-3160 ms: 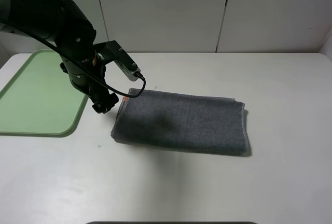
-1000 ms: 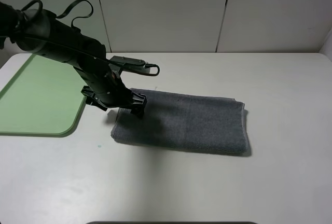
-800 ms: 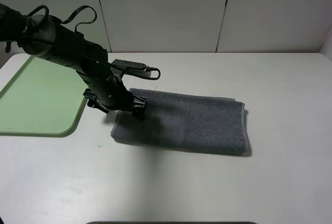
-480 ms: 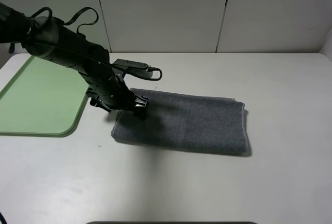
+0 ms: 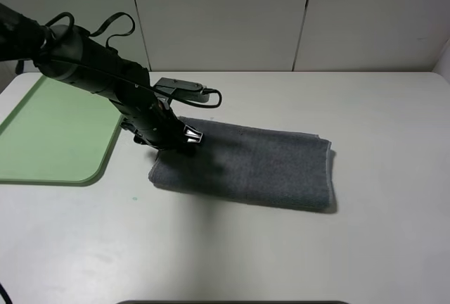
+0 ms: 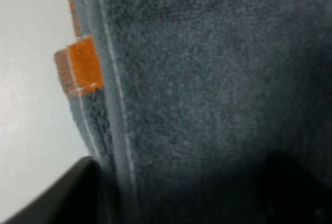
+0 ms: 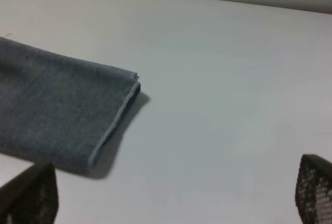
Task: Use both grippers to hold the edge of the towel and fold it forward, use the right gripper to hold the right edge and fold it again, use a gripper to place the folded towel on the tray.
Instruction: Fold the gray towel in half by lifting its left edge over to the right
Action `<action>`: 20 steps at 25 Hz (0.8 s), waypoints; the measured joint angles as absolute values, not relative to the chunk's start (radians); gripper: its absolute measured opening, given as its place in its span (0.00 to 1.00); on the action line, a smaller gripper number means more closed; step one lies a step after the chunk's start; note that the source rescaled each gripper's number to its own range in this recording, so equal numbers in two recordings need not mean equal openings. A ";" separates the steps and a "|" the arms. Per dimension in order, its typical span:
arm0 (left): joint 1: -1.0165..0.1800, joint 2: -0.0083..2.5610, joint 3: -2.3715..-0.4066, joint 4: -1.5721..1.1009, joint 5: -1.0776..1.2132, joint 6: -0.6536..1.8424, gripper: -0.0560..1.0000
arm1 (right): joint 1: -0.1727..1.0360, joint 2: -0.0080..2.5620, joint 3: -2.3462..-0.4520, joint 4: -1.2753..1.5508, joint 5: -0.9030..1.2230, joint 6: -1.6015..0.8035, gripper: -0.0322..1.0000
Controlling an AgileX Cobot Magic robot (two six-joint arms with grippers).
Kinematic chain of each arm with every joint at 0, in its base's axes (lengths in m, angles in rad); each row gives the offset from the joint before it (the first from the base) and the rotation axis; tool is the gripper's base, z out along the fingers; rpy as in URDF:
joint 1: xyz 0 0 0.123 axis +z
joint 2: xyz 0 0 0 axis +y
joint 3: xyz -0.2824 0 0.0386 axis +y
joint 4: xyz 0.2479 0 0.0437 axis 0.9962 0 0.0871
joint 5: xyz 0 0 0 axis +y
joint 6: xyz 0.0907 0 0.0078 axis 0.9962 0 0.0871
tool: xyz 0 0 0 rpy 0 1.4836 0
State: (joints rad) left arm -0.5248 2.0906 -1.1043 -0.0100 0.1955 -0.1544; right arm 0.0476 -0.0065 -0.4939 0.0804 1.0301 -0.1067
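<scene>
The towel point(image 5: 260, 167) lies folded into a dark grey strip on the white table. My left gripper point(image 5: 184, 138) presses down on its left end, next to the tray point(image 5: 49, 135). In the left wrist view the towel point(image 6: 207, 79) fills most of the picture, and an orange patch point(image 6: 85, 66) sticks out of the layered hem. The left gripper point(image 6: 176, 195) has its jaws partly closed but still apart, one on each side of the cloth. My right gripper point(image 7: 171, 198) hovers open above bare table beside the towel's right edge point(image 7: 116, 115). The exterior view does not show the right gripper.
The light green tray lies flat at the far left of the table with nothing on it. A white panelled wall point(image 5: 281, 15) runs along the back of the table.
The left arm swung from beside the towel's left end onto it and lowered. Its jaws narrowed in the last half second, and the towel's left end shifted slightly.
</scene>
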 joint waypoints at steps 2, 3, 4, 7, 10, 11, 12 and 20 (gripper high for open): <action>-0.525 2.093 -1.105 -0.019 0.189 -0.154 0.53 | 0.048 -0.006 -0.494 0.080 1.030 -0.107 1.00; -0.525 2.093 -1.105 -0.023 0.186 -0.154 0.50 | 0.048 -0.006 -0.494 0.080 1.030 -0.107 1.00; -0.525 2.094 -1.105 -0.026 0.185 -0.154 0.46 | 0.048 -0.006 -0.494 0.080 1.030 -0.107 1.00; -0.525 2.099 -1.105 -0.032 0.173 -0.154 0.34 | 0.048 -0.006 -0.494 0.080 1.030 -0.107 1.00; -0.525 2.103 -1.105 -0.046 0.168 -0.158 0.21 | 0.048 -0.006 -0.494 0.080 1.030 -0.107 1.00; -0.526 2.103 -1.106 -0.049 0.167 -0.159 0.17 | 0.048 -0.006 -0.494 0.080 1.030 -0.107 1.00; -0.527 2.103 -1.107 -0.050 0.167 -0.162 0.14 | 0.048 -0.006 -0.494 0.080 1.030 -0.107 1.00; -0.527 2.101 -1.108 -0.051 0.172 -0.174 0.13 | 0.048 -0.006 -0.494 0.080 1.030 -0.107 1.00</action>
State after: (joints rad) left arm -0.5267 2.1013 -1.1077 -0.0514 0.1716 -0.1739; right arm 0.0476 -0.0065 -0.4939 0.0804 1.0301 -0.1067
